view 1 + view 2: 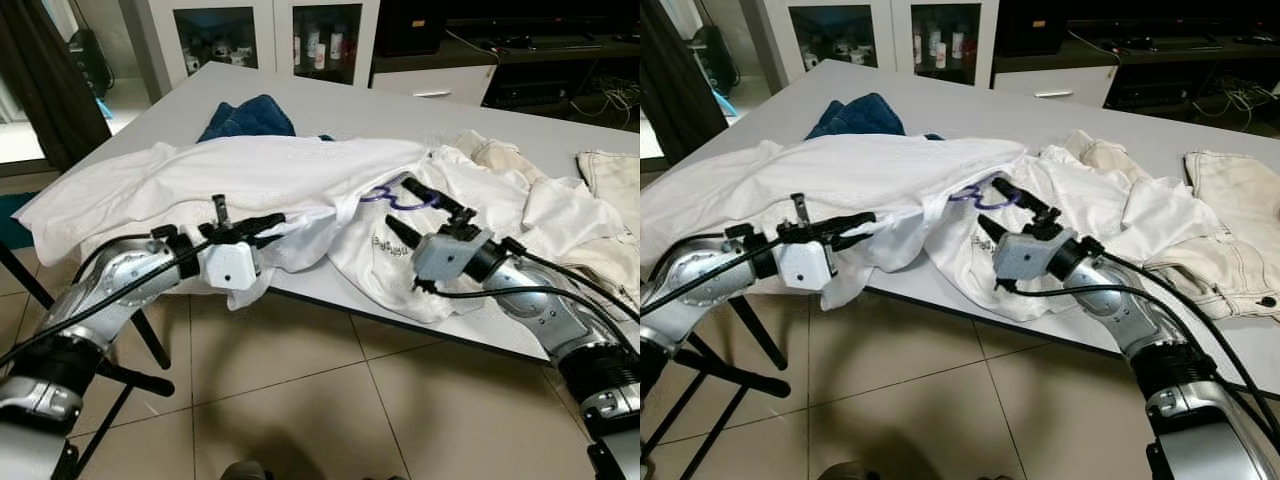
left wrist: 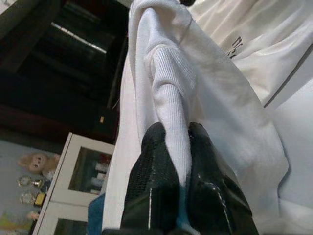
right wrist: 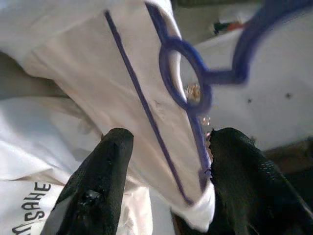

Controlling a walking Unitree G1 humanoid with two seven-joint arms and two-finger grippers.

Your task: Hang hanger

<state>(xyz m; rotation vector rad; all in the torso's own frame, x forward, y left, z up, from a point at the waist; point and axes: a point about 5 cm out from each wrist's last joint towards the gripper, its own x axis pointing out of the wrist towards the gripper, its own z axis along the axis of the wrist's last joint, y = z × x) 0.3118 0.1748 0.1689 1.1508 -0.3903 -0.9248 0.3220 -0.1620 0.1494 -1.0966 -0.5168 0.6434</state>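
Left pincer clamped on white shirt cuff at tabletop near edge; right pincer apart around purple hanger. Risk: closing on loose cloth, missing thin plastic.

Ribbed white cloth shirt, glossy plastic hanger

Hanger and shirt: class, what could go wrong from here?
1. The left gripper is shut on only a narrow ribbed fold of the white shirt; a pull might slip it free.
2. The right gripper is open around the purple hanger, which is partly wrapped in cloth; closing could pinch fabric too.
3. A small part of the shirt overhangs the table edge and could slide off.
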